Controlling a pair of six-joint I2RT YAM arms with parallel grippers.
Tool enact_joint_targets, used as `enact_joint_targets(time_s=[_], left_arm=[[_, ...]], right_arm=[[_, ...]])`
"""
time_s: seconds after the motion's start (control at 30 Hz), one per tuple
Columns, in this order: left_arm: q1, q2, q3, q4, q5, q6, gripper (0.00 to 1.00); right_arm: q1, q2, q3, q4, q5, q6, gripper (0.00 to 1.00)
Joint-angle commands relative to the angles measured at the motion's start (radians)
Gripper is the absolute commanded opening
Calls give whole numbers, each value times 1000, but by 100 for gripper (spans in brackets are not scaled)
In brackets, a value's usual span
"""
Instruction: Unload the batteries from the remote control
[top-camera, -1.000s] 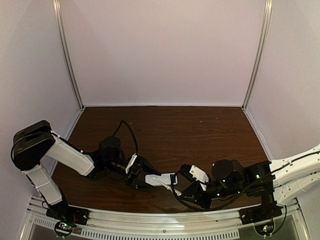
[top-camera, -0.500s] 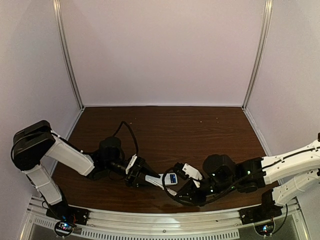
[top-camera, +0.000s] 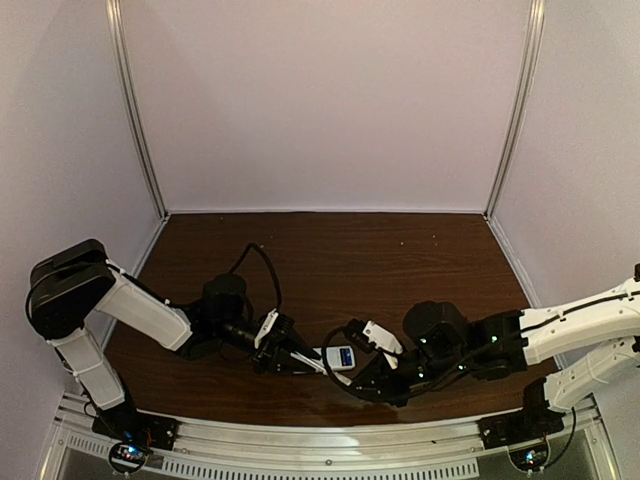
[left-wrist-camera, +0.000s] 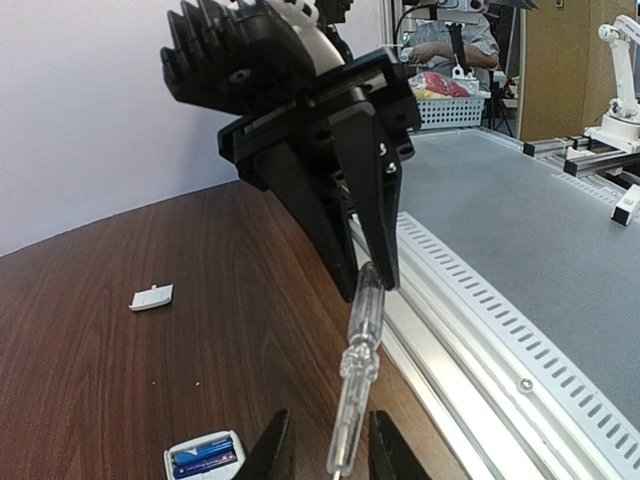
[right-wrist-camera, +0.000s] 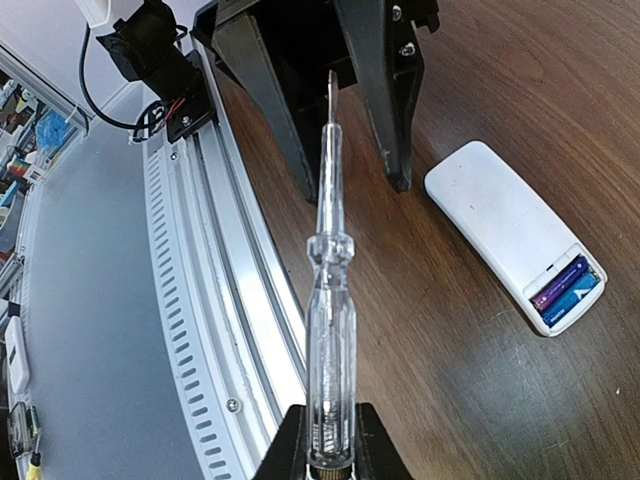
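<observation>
Right hand (right-wrist-camera: 328, 442) tight on screwdriver (right-wrist-camera: 330, 300); left hand (right-wrist-camera: 355, 190) part-open astride its tip

White remote control (right-wrist-camera: 497, 222), blue and purple batteries (right-wrist-camera: 566, 291), clear screwdriver (right-wrist-camera: 328, 300), dark wood-grain table (right-wrist-camera: 540, 90)

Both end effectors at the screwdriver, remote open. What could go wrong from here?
The left end effector flanks only the thin metal tip of the clear-handled screwdriver that the right end effector grips; a handover there could slip or pivot.
The slim white plastic remote control lies unheld on the wooden table; prying its small blue and purple batteries could shove it.
</observation>
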Motion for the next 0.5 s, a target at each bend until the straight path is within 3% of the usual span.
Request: enact_joint_targets(time_s=[0.0,0.47], left_arm=[[-2,14,18,3,-6,19,25],[-2,26,23,0,-8,22,21]], right_arm=[[-11,16,26,7,-15,-16,0],[-22,22,25,16,-22,-16,0]])
